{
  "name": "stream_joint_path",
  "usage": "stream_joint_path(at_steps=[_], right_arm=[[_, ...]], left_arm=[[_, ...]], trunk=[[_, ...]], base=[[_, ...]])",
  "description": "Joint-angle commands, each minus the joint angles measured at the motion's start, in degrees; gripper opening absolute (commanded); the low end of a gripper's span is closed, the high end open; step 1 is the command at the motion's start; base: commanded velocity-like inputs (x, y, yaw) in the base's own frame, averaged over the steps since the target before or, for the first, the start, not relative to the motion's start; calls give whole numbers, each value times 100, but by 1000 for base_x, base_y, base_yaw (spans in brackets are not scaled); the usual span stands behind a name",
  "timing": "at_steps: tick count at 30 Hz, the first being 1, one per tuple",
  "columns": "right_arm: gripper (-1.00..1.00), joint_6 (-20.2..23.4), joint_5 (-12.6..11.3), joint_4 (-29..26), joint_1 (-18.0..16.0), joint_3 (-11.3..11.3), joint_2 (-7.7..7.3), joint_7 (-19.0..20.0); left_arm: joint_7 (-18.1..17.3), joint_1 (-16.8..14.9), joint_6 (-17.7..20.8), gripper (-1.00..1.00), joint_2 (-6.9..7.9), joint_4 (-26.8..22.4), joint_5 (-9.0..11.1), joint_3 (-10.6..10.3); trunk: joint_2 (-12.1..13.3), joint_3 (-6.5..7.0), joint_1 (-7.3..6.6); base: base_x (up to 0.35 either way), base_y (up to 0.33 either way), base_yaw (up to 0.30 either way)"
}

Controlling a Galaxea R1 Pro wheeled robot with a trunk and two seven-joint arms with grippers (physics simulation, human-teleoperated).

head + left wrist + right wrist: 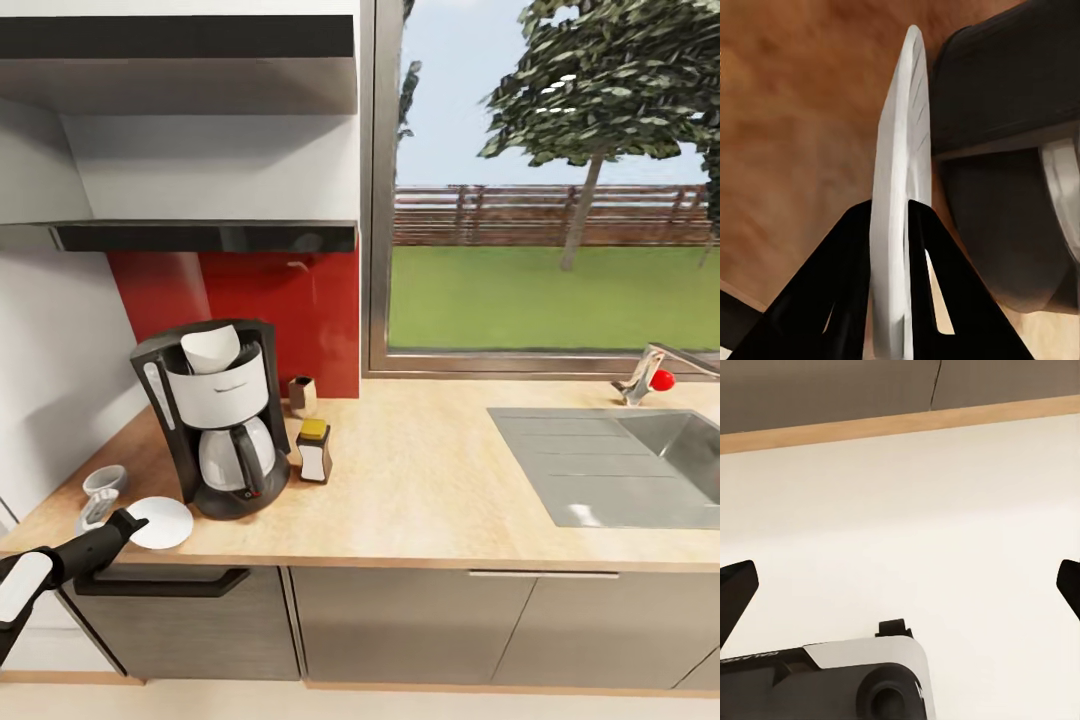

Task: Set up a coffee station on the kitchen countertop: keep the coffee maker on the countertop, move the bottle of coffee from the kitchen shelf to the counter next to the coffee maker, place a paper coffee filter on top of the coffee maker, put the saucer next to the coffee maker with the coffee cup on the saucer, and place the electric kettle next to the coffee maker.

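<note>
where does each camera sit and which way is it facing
Head view: on the head, looking down over the countertop at the coffee maker, bottle and sink; left arm low at the left.
Left wrist view: near the left gripper, looking along fingers shut on the saucer.
Right wrist view: near the right gripper, facing the floor and cabinet foot; open fingertips at the edges.
Shared: head and left wrist both show the saucer and coffee maker.

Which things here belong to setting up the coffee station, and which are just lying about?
Job: coffee maker, paper coffee filter, bottle of coffee, saucer gripped by left hand, coffee cup, kitchen countertop.

Lying about: small brown jar, sink, tap.
</note>
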Motion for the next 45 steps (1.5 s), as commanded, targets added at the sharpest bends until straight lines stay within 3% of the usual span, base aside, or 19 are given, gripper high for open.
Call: stream_joint_path(at_steps=[1, 11, 41, 42, 45], right_arm=[[100, -20, 59, 7, -5, -47, -1, -5], [100, -20, 59, 7, -5, -47, -1, -5], [100, -20, 59, 7, -5, -46, -1, -14], [100, -20, 59, 7, -5, -47, -1, -14], [100, -20, 59, 7, -5, -47, -1, -14]], left_arm=[[14, -3, 21, -100, 0, 8, -132, 21], [28, -3, -94, -100, 40, 10, -317, 22], [91, -3, -104, -100, 58, 10, -333, 23], [90, -3, -104, 100, 58, 8, -333, 23], [90, -3, -104, 100, 58, 6, -334, 25]], trunk=[[-9, -13, 4], [-9, -13, 4], [-9, -13, 4], [-9, -13, 4], [-9, -13, 4]], base=[[17, 2, 0], [50, 38, 0], [43, 33, 0], [0, 0, 0], [0, 0, 0]])
